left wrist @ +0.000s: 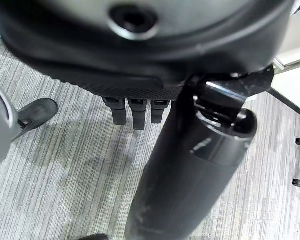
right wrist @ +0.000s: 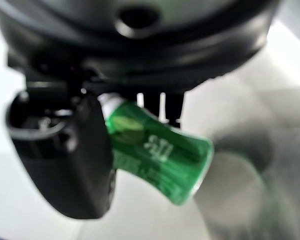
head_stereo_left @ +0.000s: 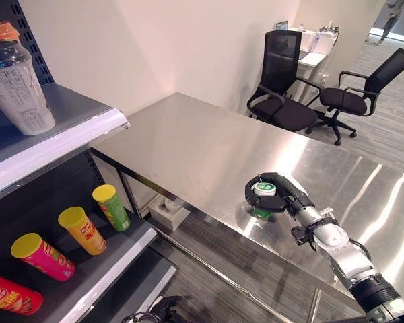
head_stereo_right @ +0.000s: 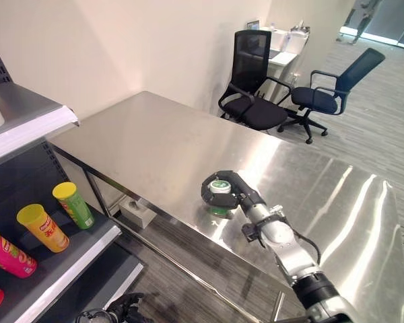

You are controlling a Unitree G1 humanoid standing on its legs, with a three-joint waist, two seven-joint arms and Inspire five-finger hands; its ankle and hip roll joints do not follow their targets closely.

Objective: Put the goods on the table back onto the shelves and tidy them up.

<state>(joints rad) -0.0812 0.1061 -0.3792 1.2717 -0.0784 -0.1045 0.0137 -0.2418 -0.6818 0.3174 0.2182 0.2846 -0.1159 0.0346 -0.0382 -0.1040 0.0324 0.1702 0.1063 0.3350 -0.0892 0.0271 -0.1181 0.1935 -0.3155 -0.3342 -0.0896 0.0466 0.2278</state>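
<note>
A small green bottle with a white cap stands near the front edge of the steel table. My right hand is shut on it, fingers and thumb curled round its upper part. The right wrist view shows the green bottle tilted between the thumb and the fingers, just above the table. At the left, the shelf unit has several tall snack tubes standing on its lower board, among them a green one and a yellow one. My left hand hangs low over the floor with relaxed fingers.
A clear bottle with an orange lid stands on the upper shelf. Two black office chairs stand beyond the table's far end. A white box sits on the floor under the table. A person walks far off.
</note>
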